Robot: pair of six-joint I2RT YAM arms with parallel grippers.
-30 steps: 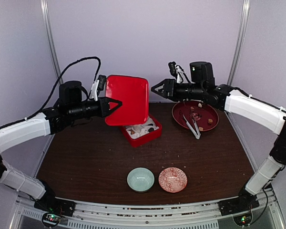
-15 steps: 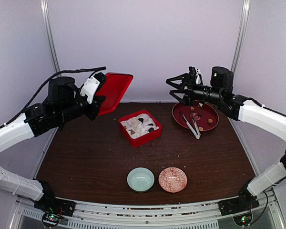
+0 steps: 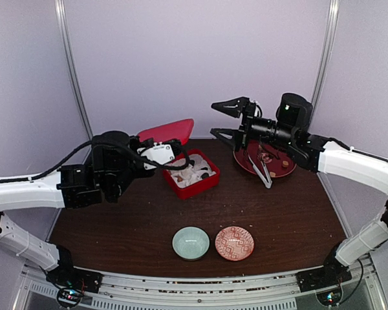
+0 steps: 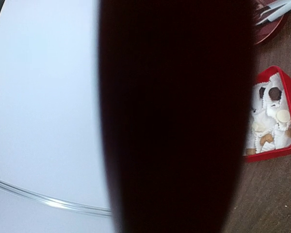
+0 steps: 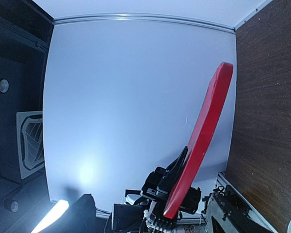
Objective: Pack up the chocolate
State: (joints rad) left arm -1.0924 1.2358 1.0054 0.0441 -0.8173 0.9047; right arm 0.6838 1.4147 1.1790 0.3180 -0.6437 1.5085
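Chocolate [image 4: 275,93] sits in paper cups [image 4: 262,127] in the red box [image 3: 207,184]. More pieces lie on the plate [image 3: 242,161] by the tongs [image 3: 258,169]. The left tool [image 5: 180,184] is clamped on the lid [image 3: 168,131], tilted beside the box. The right tool [image 3: 213,118] gapes empty. Two bowls [image 3: 191,243] stand nearer on the table [image 3: 116,219].

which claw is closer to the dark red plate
Right. The right claw hangs open, raised just left of the plate; the left claw, shut on the red lid, is left of the red box.

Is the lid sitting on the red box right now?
No, the red lid hangs tilted in the air, clear of the open red box.
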